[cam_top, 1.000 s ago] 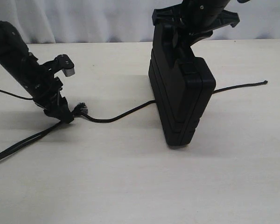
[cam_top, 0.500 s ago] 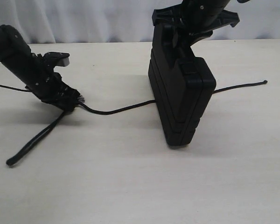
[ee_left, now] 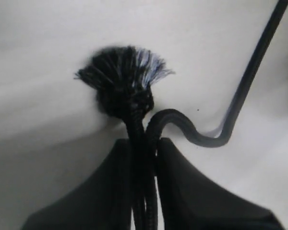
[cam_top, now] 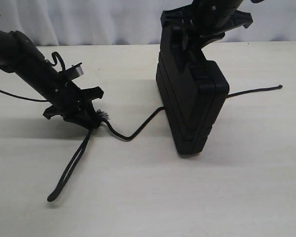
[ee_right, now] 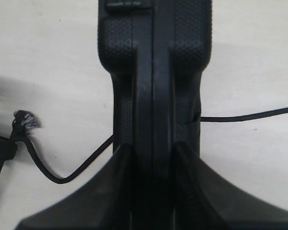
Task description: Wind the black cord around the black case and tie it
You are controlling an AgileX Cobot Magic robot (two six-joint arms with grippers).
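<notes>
**Black case** [cam_top: 192, 106] — matte black plastic, flat and rectangular. It stands upright on a narrow edge, right of centre on the table [cam_top: 148, 197]. The exterior view shows a narrow side with stepped ribs. The right wrist view shows a pebbled texture, a smooth seam down the middle of the edge, and a small latch [ee_right: 127, 5] partly cut off by the frame.

**Right gripper** [ee_right: 152, 158] — comes down from above and is clamped on the case's upper edge, one finger on each side of a narrow raised part in its middle. It hides the top of the case in the exterior view, and its arm is cut off by the picture's top edge.

**Black cord** [cam_top: 133, 132] — round, braided and slack on the table. One stretch leaves the case's left side and curves to the left gripper. Another leaves the right side and ends far right. Whether the cord runs under or behind the case cannot be told. Its frayed end [ee_left: 122, 72] fans out in grey-black fibres.

**Left gripper** [ee_left: 144, 148] — low over the table, left of the case, closed tight on two strands of cord just behind the fray. A loose tail, apparently doubled, trails toward the near left. The left arm is cut off at the left edge.
</notes>
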